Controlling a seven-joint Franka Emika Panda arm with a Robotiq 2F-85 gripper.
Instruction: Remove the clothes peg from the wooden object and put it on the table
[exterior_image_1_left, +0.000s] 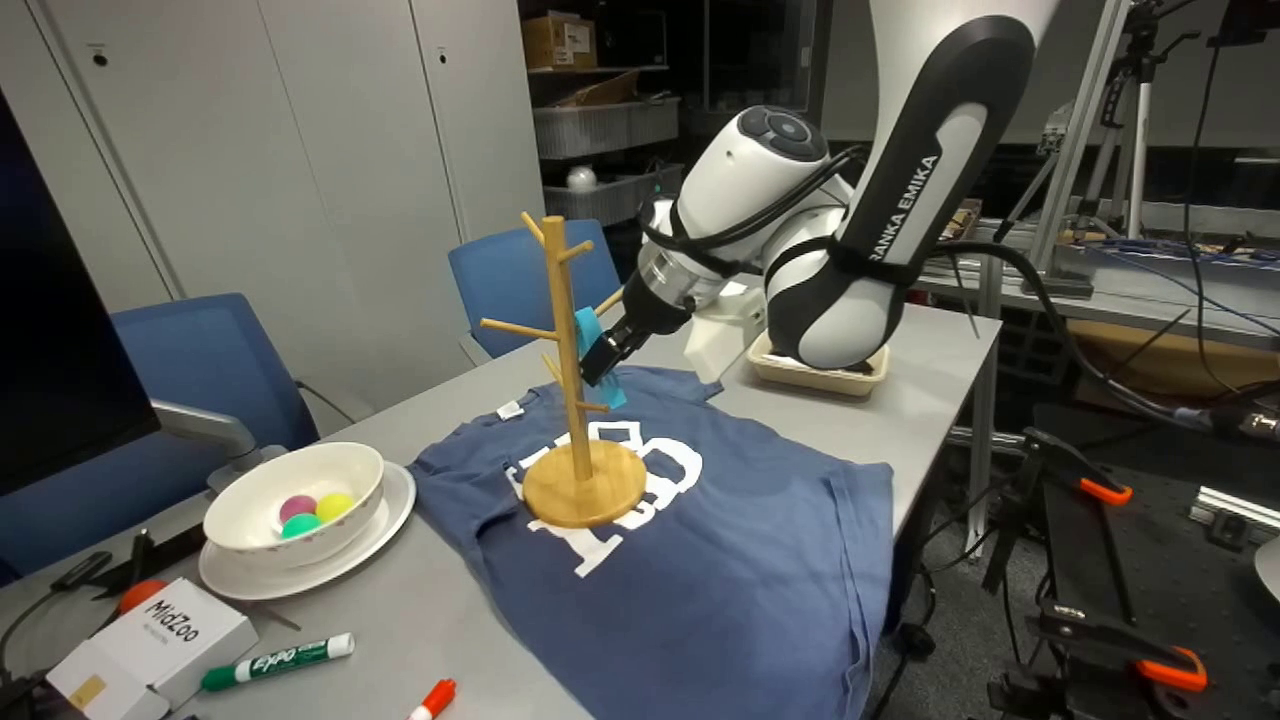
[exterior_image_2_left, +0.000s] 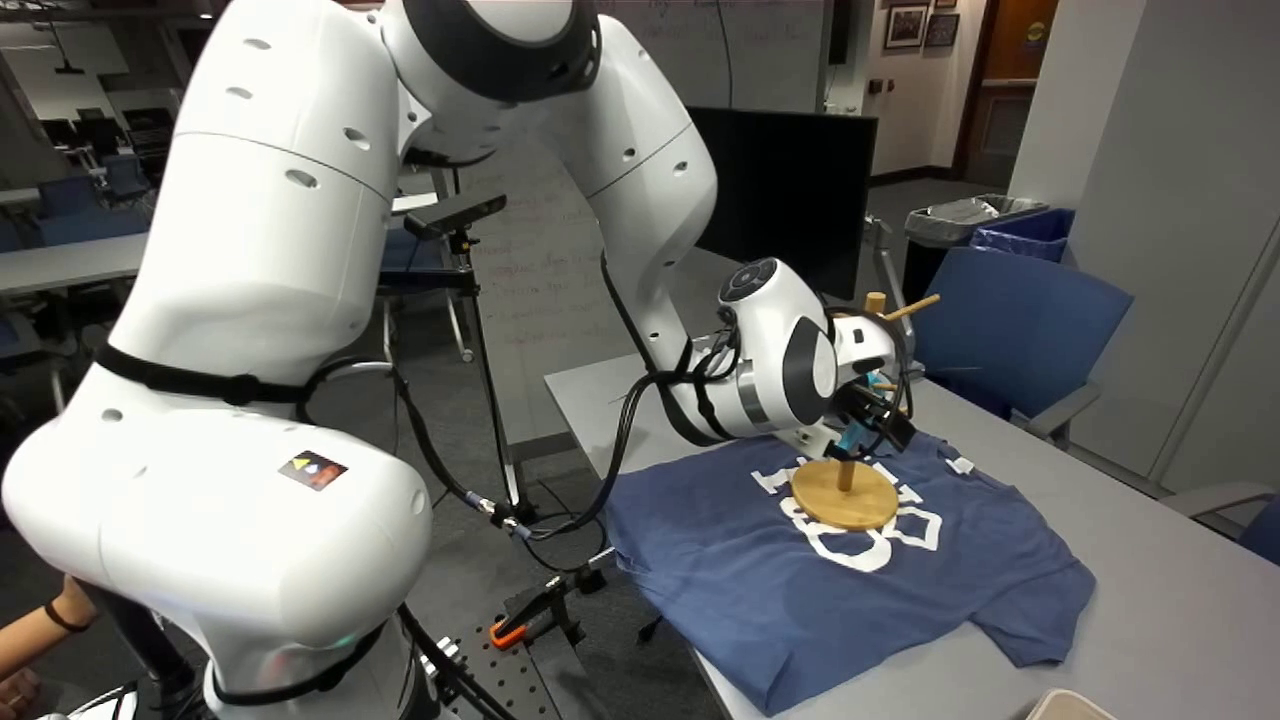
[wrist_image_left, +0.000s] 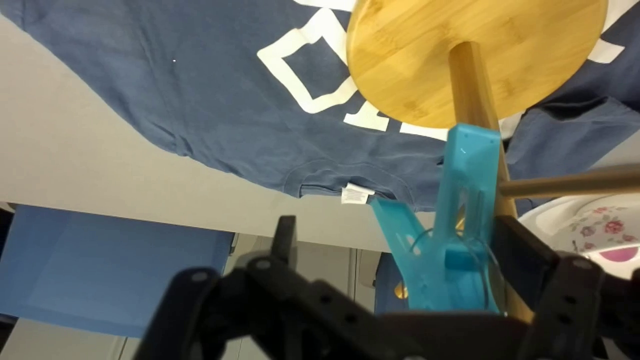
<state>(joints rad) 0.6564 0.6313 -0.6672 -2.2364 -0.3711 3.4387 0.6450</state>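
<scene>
- Wrist view: the pincer (wrist_image_left: 400, 235) stood with its 2 jaws wide apart, clamping nothing. The clothes peg (wrist_image_left: 470, 170) was between them, just beside the jaw nearer the pole of the wooden object (wrist_image_left: 472, 90) and well apart from the opposite jaw; whether the nearer jaw touched it could not be told. Ahead of the pincer, the round base stood on a blue shirt (wrist_image_left: 200, 110).
- In an exterior view: the clothes peg was alongside the pole, partly behind the pincer's tip, whose spread was unreadable. Below the pincer, the shirt lay on the table (exterior_image_1_left: 430, 600). Well apart from it, a bowl (exterior_image_1_left: 262, 485) held 3 coloured balls (exterior_image_1_left: 300, 526), where the wrist view caught only a pink sliver; a green marker pen (exterior_image_1_left: 280, 660) showed here alone.
- In an exterior view: the robot's wrist (exterior_image_2_left: 770, 340) hid most of the pincer, so its spread could not be told; only teal scraps of the clothes peg showed around it. Behind the pincer was a dark monitor (exterior_image_2_left: 780, 190). Well apart from it, a person's forearm (exterior_image_2_left: 30, 645) appeared in this view only.
</scene>
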